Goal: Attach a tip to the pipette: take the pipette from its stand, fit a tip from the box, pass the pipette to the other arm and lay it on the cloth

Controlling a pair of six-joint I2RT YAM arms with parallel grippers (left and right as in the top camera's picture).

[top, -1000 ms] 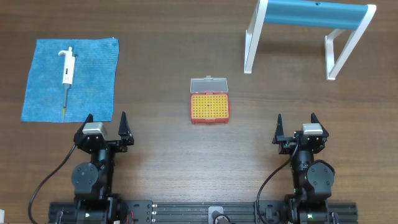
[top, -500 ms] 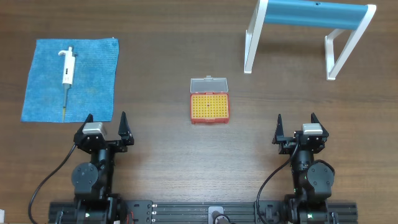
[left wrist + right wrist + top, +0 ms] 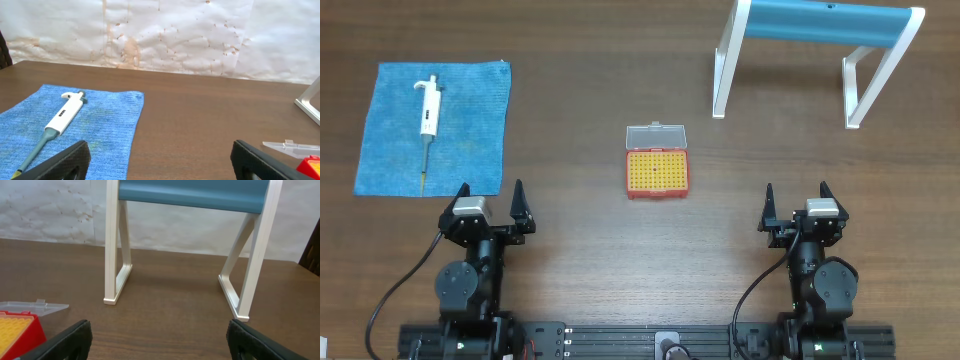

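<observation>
We note the white plastic pipette (image 3: 428, 110), yellow tip fitted, lying on the blue woven cloth (image 3: 470, 140) at upper left of the top view. The red tip box (image 3: 657, 172) sits mid-frame, and the blue-topped white stand (image 3: 825, 22) is at upper right. Low in frame, the left gripper (image 3: 490, 186) and right gripper (image 3: 796, 186) each have 2 fingers spread, holding nothing.

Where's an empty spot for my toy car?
Bare brown wooden table lies between the blue cloth and the red box of yellow tips, and between that box and the white-legged blue-topped stand. The white pipette lies lengthwise near the cloth's middle.
</observation>
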